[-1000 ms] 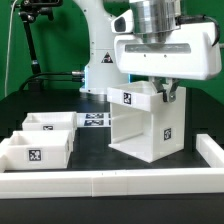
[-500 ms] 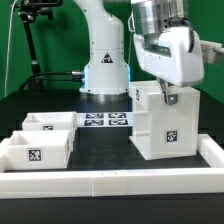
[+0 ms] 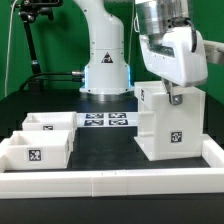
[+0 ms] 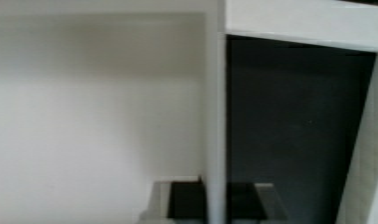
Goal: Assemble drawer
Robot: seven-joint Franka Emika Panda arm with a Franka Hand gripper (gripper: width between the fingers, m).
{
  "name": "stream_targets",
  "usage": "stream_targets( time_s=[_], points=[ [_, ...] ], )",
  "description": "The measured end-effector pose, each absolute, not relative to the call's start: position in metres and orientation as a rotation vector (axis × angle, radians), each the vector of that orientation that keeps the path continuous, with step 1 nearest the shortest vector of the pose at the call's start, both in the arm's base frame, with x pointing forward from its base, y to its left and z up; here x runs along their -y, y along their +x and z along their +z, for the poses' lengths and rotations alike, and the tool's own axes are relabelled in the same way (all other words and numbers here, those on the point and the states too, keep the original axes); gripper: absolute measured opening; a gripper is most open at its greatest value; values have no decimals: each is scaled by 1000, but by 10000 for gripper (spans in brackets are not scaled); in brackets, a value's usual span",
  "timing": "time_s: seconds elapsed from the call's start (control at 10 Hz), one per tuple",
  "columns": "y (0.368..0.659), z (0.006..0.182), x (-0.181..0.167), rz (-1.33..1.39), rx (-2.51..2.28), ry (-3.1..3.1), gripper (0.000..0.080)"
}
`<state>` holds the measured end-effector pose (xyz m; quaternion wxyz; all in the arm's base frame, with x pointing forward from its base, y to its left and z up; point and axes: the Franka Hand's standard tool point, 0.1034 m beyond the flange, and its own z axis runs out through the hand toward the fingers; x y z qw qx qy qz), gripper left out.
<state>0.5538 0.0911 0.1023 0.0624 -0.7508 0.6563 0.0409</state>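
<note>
Exterior view: the casing (image 3: 165, 128) stands upright on the surface (image 3: 105, 150) at the exterior view's right, with two trays (image 3: 40, 150) at its left. Wrist view: the tool (image 4: 218, 205) clamps the casing's thin wall.

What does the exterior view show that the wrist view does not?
Exterior only: the rear tray, the front tray, the marker board and the arm. Wrist only: close up, the gripper straddling one thin wall of the casing, dark space beside it. Both: the low white wall, the white casing and the gripper at it.
</note>
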Motion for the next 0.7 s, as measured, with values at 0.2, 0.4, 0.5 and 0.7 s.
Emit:
stream_targets(
  time_s=[0.2,0.4,0.5,0.7],
  points=[
    [577,104,-86,103,-1955,-2277,38],
    [594,107,-84,81,-1949,-2259,38],
    [593,106,-86,84,-1940,-2267,38],
    [593,106,-87,88,-1937,-2268,38]
  ],
)
